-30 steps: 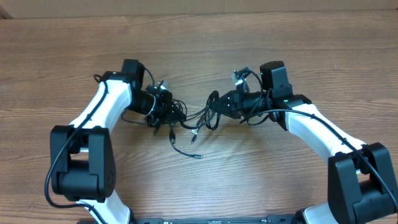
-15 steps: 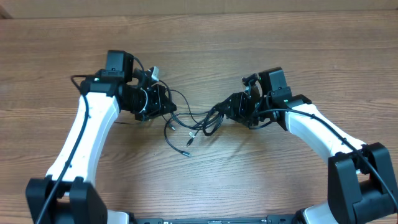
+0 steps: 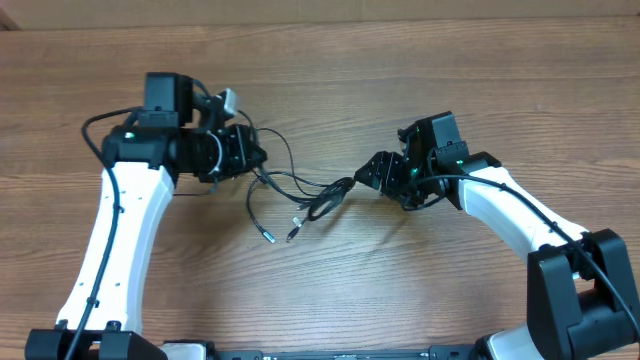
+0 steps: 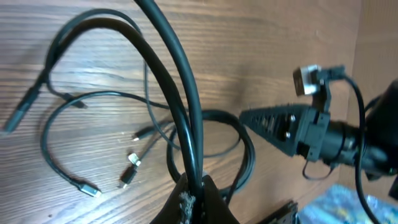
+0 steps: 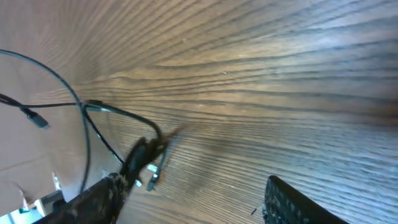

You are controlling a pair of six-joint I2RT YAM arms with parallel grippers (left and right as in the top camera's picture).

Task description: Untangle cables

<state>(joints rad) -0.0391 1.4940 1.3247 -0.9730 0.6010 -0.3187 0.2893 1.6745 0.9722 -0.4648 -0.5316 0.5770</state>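
The cables (image 3: pixel 322 198) are thin black cords strung across the table's middle, with silvery plug ends (image 3: pixel 268 238) lying loose toward the front. My left gripper (image 3: pixel 257 158) is shut on one cable (image 4: pixel 186 118), which rises from its jaws (image 4: pixel 196 200) and arches away. More cables (image 4: pixel 93 99) loop on the wood below it. My right gripper (image 3: pixel 380 172) stands open at the bundle's right end. In the right wrist view the bundle (image 5: pixel 142 155) lies at the tip of one of the fingers (image 5: pixel 93 199), and nothing sits between the jaws (image 5: pixel 193 205).
Wooden table (image 3: pixel 330 290) with a paler strip along its back edge (image 3: pixel 320 12). Both arm bases (image 3: pixel 580 290) stand at the front corners. The right arm's own thick wires (image 4: pixel 357 124) show in the left wrist view.
My right gripper has opened and let go of the bundle. My left arm has drawn left and back with its cable, stretching the tangle out leftward.
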